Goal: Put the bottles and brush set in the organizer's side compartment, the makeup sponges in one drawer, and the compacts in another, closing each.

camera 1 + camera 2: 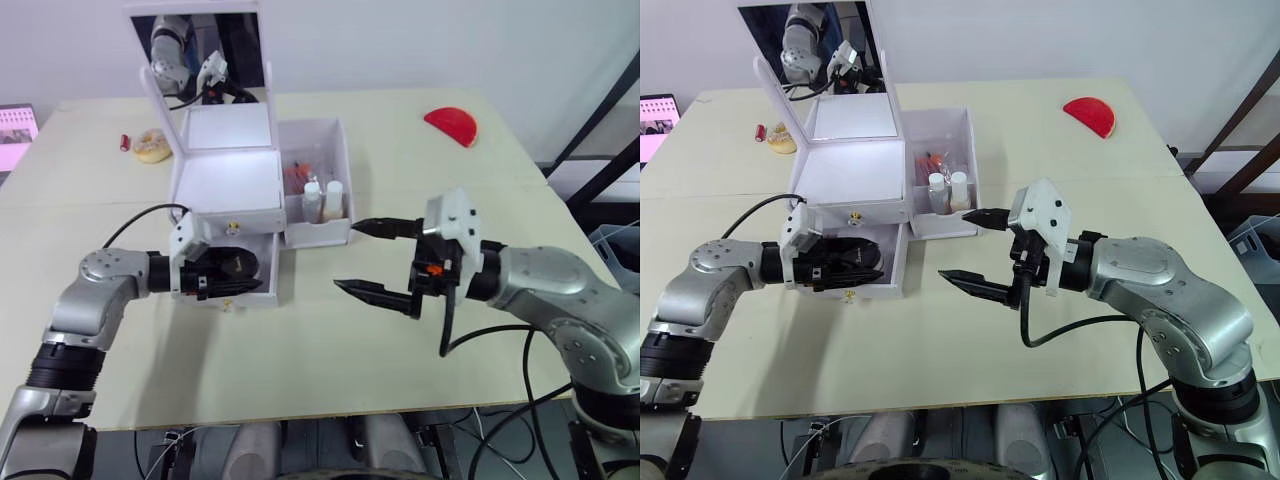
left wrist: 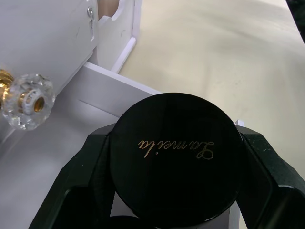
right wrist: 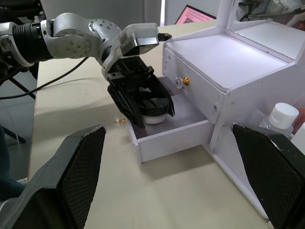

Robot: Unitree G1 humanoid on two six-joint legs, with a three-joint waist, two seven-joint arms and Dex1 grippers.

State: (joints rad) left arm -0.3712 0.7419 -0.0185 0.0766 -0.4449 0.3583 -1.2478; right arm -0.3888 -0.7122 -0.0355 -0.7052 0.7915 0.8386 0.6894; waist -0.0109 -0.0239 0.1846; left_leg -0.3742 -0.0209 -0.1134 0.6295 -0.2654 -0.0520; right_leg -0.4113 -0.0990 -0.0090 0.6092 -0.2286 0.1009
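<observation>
The white organizer (image 1: 225, 180) stands at the table's middle with its mirror lid (image 1: 205, 50) upright. Its lower drawer (image 3: 167, 138) is pulled out; the upper drawer with the gold knob (image 3: 183, 81) is closed. My left gripper (image 1: 225, 272) is inside the open drawer, opening around a compact (image 2: 176, 157) with a black lid and gold lettering. The two white-capped bottles (image 1: 322, 198) stand in the side compartment (image 1: 318, 232), with red-orange brush pieces (image 1: 297, 175) behind them. My right gripper (image 1: 375, 258) hovers open and holds nothing, just right of the organizer. The makeup sponges are out of view.
A red half-disc (image 1: 452, 124) lies at the far right of the table. A tan ring (image 1: 152, 146) and a small red item (image 1: 125, 143) lie left of the mirror. A screen (image 1: 15, 135) stands at the far left edge.
</observation>
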